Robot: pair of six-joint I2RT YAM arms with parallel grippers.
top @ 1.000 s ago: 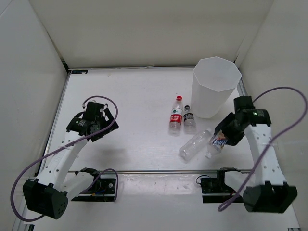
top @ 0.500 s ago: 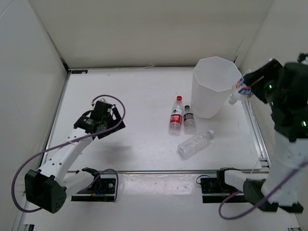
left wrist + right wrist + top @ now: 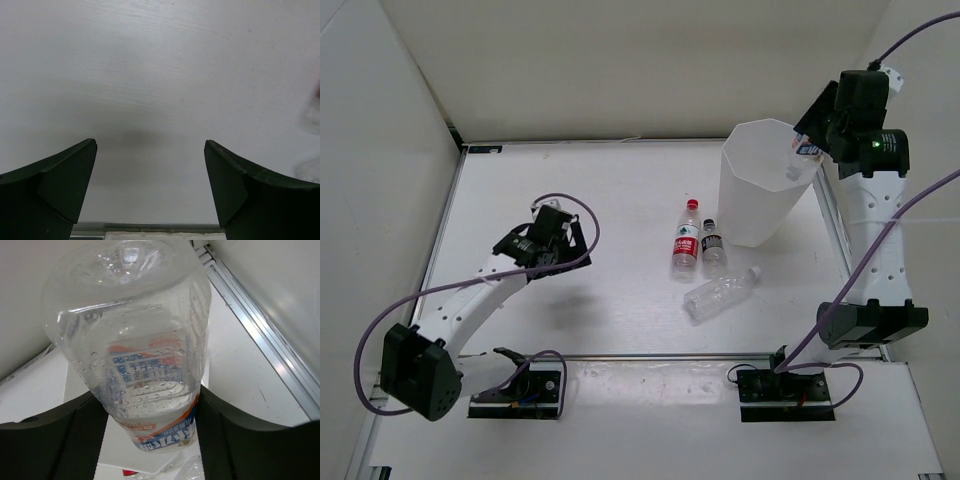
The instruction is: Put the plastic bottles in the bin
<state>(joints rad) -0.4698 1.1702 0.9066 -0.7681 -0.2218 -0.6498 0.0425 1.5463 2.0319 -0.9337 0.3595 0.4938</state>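
Top view: we note the right gripper [image 3: 812, 140] raised at the far-right rim of the bin [image 3: 752, 210], clamped on the short blue-label bottle [image 3: 807, 152]. We judge it is held there for a drop.

The red-capped bottle [image 3: 686, 240], black-capped bottle [image 3: 712, 248] and plain clear bottle [image 3: 722, 294] lie near the bin, waiting.

Left wrist: left gripper [image 3: 150, 185] spread wide, empty, over the table [image 3: 160, 60].

Right wrist: fingers [image 3: 75, 440] pinch the short blue-label bottle across its label.

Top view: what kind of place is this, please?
Probably a laboratory robot cell: a white table closed in by plain white panels, a left arm and a right arm bolted at its near edge, plastic bottles laid beside a bin.
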